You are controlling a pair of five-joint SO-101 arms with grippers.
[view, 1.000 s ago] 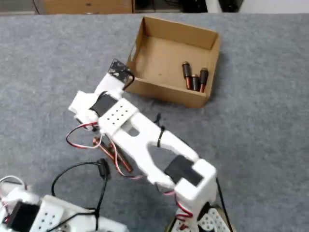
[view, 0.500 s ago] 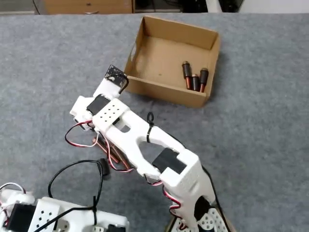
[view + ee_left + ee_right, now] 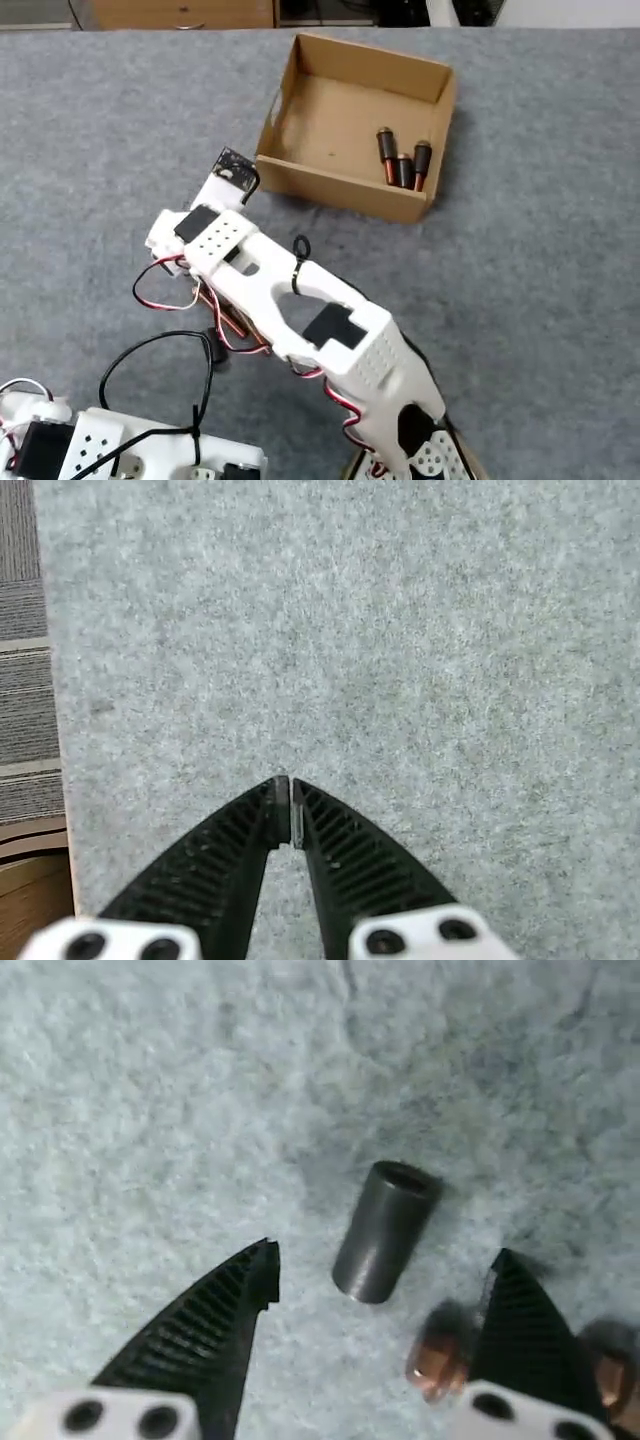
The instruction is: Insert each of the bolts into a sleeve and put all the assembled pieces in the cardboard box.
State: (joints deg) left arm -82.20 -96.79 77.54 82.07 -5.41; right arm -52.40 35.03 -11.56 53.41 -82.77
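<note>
right gripper [image 3: 385, 1253] spread wide around the lying sleeve [image 3: 385, 1228], a bolt [image 3: 434, 1365] just beside one finger; left gripper [image 3: 290, 802] clenched empty over open grey mat [image 3: 400, 630].

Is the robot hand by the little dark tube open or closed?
Open. Fingers of the right hand stand wide apart, the sleeve between them, untouched.

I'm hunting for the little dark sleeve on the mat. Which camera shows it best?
The right wrist view: the sleeve lies in plain sight between the fingers of the open right end effector. In the high view the right arm covers that spot; the left wrist view faces grey mat.
</note>
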